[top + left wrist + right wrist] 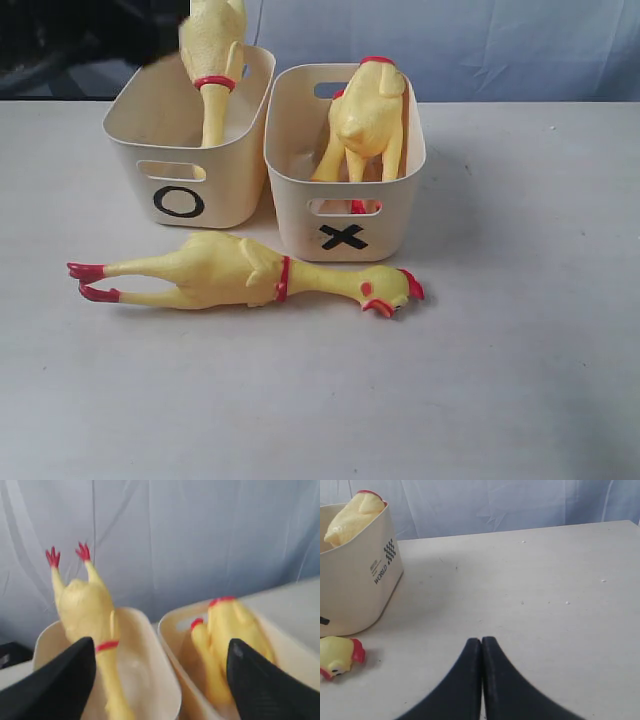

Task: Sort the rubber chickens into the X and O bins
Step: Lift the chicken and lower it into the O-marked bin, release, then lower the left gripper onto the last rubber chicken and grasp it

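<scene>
One large rubber chicken [240,275] lies on the table in front of both bins, head toward the X bin. A second chicken [212,50] stands head-down in the O bin [180,200], feet up [85,605]. A third chicken [368,115] leans inside the X bin [345,238]; a thinner yellow piece with a red tip [200,645] lies beside it. My left gripper [160,670] hangs open high at the left, in front of the bins, holding nothing. My right gripper [481,642] is shut and empty, low over bare table right of the X bin [355,585] and the lying chicken's head [337,657].
The two bins stand side by side, nearly touching, at the back of the pale table [520,330]. A blue-grey cloth backdrop [480,45] hangs behind them. Dark shapes fill the far left corner [60,40].
</scene>
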{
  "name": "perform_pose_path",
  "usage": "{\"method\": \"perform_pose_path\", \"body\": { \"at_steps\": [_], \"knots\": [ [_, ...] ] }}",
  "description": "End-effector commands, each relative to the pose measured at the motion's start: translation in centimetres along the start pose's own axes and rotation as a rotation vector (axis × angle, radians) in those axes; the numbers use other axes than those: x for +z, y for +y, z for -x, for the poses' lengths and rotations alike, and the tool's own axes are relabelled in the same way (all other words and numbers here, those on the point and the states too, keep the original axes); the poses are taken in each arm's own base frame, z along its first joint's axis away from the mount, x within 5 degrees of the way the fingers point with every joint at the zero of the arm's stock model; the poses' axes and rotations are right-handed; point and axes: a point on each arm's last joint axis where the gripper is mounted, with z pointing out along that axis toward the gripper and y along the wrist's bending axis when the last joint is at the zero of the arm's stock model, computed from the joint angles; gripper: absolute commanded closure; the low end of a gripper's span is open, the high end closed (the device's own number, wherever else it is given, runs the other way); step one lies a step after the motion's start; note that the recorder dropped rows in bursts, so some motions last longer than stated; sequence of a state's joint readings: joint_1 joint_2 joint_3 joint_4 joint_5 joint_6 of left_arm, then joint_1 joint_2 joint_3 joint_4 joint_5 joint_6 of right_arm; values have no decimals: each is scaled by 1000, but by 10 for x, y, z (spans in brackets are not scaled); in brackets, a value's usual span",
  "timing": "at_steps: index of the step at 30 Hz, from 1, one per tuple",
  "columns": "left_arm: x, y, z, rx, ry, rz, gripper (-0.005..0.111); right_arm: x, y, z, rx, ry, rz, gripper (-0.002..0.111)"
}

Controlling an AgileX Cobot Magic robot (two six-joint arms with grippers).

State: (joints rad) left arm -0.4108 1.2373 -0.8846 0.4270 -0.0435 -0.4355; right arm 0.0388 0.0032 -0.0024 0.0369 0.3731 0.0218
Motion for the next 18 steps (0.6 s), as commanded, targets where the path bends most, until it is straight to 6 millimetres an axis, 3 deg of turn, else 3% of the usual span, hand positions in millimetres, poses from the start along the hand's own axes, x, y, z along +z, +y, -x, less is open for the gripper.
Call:
{"method": "perform_pose_path", "body": {
  "at_steps": [1, 3, 6, 12, 18],
  "knots": [
    [-18, -24, -48, 369, 438, -5, 37, 0, 0, 0, -3, -8, 3, 108],
    [-29, -50, -80, 495, 569, -208, 37, 0, 0, 0, -3, -8, 3, 108],
    [-37, -74, -109, 689, 590, -412, 39, 0, 0, 0, -3, -8, 3, 108],
    [-24, -68, -136, 798, 701, -372, 39, 0, 0, 0, -5, -11, 3, 108],
    [-2, -64, -151, 884, 716, -288, 26, 0, 0, 0, -5, -11, 3, 108]
  ]
}}
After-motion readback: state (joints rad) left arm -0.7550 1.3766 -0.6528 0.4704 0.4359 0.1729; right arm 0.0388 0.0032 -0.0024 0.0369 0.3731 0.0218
